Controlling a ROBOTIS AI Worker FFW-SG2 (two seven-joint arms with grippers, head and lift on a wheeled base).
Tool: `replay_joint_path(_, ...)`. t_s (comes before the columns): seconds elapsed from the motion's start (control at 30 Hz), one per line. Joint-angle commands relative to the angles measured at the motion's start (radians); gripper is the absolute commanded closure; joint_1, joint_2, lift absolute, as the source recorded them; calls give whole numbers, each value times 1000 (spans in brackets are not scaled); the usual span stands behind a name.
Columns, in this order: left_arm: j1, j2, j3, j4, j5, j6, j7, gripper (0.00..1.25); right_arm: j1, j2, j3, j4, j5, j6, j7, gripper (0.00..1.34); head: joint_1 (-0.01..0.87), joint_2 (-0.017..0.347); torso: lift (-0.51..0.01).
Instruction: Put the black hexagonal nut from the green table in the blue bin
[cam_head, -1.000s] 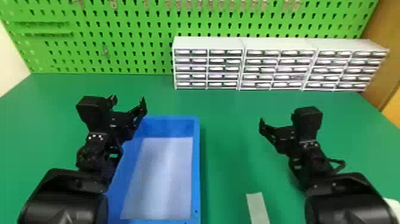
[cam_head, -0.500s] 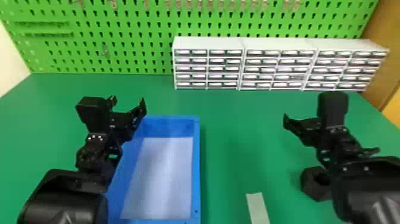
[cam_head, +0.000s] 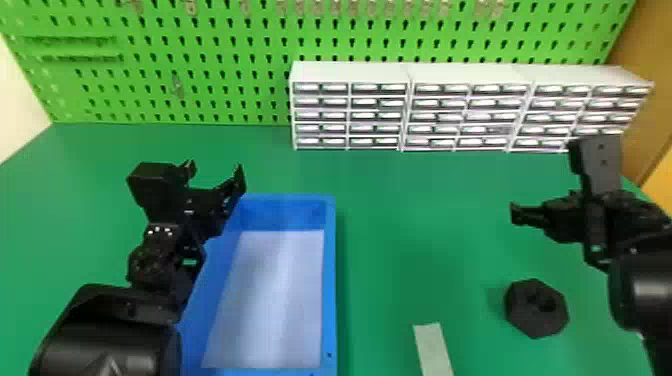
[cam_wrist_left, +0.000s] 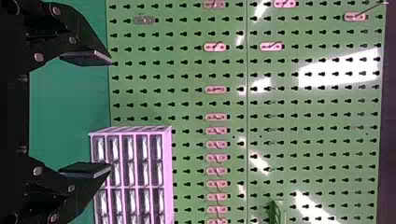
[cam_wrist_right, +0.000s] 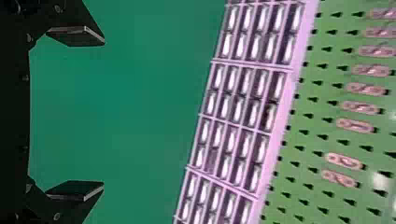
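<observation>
Nut: the black nut (cam_head: 537, 308) is lying on the green table (cam_head: 400, 250), nearer the robot than the right gripper (cam_head: 549, 216) and apart from it.
Right gripper: its fingers are standing apart, holding nothing.
Bin: the blue bin (cam_head: 330, 280) is sitting left of the nut.
Left gripper: the left gripper (cam_head: 215, 171) is hanging by the bin, fingers spread.

The green table (cam_head: 400, 215) is lined at its far edge, toward the right corner, by white drawer units (cam_head: 350, 71); a pale strip (cam_head: 434, 350) is seen between the blue bin (cam_head: 330, 300) and the black hexagonal nut (cam_head: 525, 317), set nearer the right edge.
</observation>
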Motion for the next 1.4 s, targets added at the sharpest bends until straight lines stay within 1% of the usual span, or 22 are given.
replay_joint_path(0.0, 0, 0, 0, -1, -1, 0, 0, 444, -30, -26, 16, -1, 49, 118, 53, 200, 686, 52, -97)
replay_joint_path(0.13, 0, 0, 0, 0, -2, 0, 0, 444, -52, -46, 40, -1, 123, 191, 119, 200, 686, 52, -97)
replay_joint_path(0.2, 0, 0, -2, -1, -2, -1, 0, 444, -58, -55, 51, -1, 161, 205, 148, 200, 686, 52, -97)
replay_joint_path(0.3, -2, 0, -2, 0, -4, 0, 0, 444, -64, -66, 56, -1, 189, 237, 178, 205, 686, 52, -97)
replay_joint_path(0.37, -2, 0, -3, 0, -5, 0, 0, 444, -73, -77, 69, -1, 244, 269, 229, 203, 686, 52, -97)
replay_joint_path(0.4, -2, 0, -5, 0, -5, 0, 0, 444, -79, -84, 82, 1, 293, 292, 267, 202, 686, 52, -97)
replay_joint_path(0.47, -2, 0, -6, 0, -7, 0, 0, 444, -87, -95, 94, 4, 351, 314, 316, 202, 686, 52, -97)
replay_joint_path(0.6, -2, 0, -6, 0, -8, 0, 0, 444, -93, -120, 94, 15, 367, 355, 373, 202, 686, 52, -97)
replay_joint_path(0.7, -2, 0, -6, 0, -10, 0, 0, 444, -104, -138, 106, 41, 420, 374, 465, 200, 686, 52, -97)
replay_joint_path(0.8, -2, 2, -6, 0, -10, 0, 0, 444, -108, -153, 117, 67, 419, 380, 508, 200, 686, 52, -97)
replay_joint_path(0.93, -2, 2, -8, 0, -10, 0, 0, 444, -116, -162, 128, 101, 427, 383, 574, 200, 686, 52, -97)
replay_joint_path(1.0, 0, 2, -6, 0, -10, 0, 0, 444, -118, -166, 134, 114, 427, 381, 590, 200, 686, 52, -97)
replay_joint_path(1.13, 0, 2, -6, 0, -11, 0, 0, 444, -121, -172, 158, 147, 462, 381, 649, 200, 686, 52, -97)
replay_joint_path(1.23, 1, 2, -5, 0, -11, 0, 0, 444, -121, -176, 169, 173, 468, 375, 678, 200, 686, 52, -97)
replay_joint_path(1.37, 1, 2, -5, 0, -11, 0, 0, 444, -124, -184, 180, 193, 485, 371, 694, 205, 686, 52, -97)
